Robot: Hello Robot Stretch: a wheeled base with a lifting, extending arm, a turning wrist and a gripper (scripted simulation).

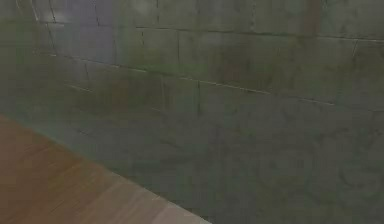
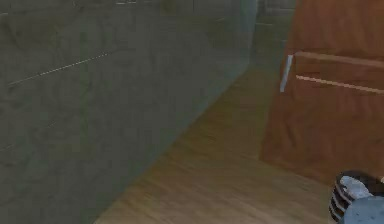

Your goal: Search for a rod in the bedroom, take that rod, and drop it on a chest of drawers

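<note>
The rod is what we are after, and we cannot say where it lies. Ahead of us is a grey-green blocked wall (image 1: 250, 90), with a wedge of wooden floor (image 1: 50, 185) at the forward view's lower left. We judge the step in hand to be the search itself. To do it well, we should turn the base away from this wall, which seems close, and sweep slowly toward open room, checking floor level and furniture tops. In the arm side view the same kind of wall runs down the left and floorboards lead toward the upper right. At the right stands a brown wooden panel (image 2: 330, 90) with a pale upright handle (image 2: 287, 73); it may be a door or a cupboard front. A small pale-and-dark thing (image 2: 355, 196) sits in the lower right corner, too unclear to name. We cannot tell which way the rod points or how its long axis runs, nor can we tell the gripper's state.
</note>
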